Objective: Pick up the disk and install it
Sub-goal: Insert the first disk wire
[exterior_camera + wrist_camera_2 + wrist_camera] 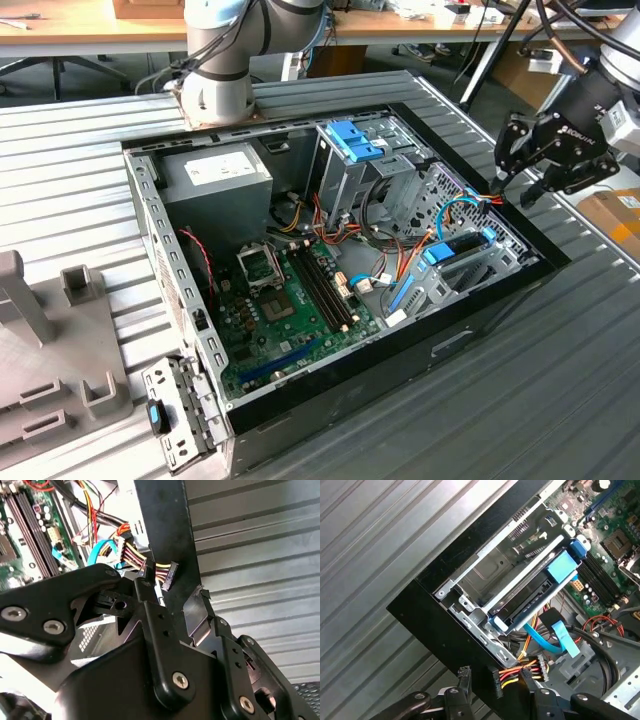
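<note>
Hovering over case wall [165, 530] near disk [530, 602], jaws apart (empty)

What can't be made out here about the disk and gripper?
- Disk: top face, first wrist view, covered by the drive cage rail.
- Disk's lower side, exterior view: behind the cage wall.
- Gripper: contact with the power connector, second wrist view; its own fingers overlap it.

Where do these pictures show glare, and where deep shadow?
First wrist view: strong glare on the ribbed table. Second wrist view: the black pincer looks dark against the bright table. Exterior view: even light, soft shadow inside the case.
</note>
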You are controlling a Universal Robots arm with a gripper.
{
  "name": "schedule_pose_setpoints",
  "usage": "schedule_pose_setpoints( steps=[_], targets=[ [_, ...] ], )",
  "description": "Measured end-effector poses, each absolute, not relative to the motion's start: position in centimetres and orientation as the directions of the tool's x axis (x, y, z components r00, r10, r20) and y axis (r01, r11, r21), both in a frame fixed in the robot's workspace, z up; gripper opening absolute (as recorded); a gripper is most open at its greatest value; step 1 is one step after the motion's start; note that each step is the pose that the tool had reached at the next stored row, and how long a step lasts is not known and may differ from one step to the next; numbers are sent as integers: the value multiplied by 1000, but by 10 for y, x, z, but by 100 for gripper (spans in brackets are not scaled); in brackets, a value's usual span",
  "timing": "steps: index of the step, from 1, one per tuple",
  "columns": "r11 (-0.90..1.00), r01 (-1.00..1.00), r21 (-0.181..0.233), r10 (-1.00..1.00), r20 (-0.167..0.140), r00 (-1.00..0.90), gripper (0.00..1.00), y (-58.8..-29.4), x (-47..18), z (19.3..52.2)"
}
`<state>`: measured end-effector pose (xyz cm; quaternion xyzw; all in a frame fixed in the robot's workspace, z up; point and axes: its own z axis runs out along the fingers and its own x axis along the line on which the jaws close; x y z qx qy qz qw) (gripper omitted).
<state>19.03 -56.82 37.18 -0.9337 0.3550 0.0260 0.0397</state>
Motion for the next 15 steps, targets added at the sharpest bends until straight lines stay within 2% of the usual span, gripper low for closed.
schedule_pose_setpoints(
  steps=[6,11,15],
  targets=[
    [-821,-568,-58,-564,-76,823,50,-569,190,369],
    [-825,-553,-113,-543,-111,833,50,-570,190,369],
    [-825,-551,-125,-539,-118,834,50,-579,190,369]
  ],
)
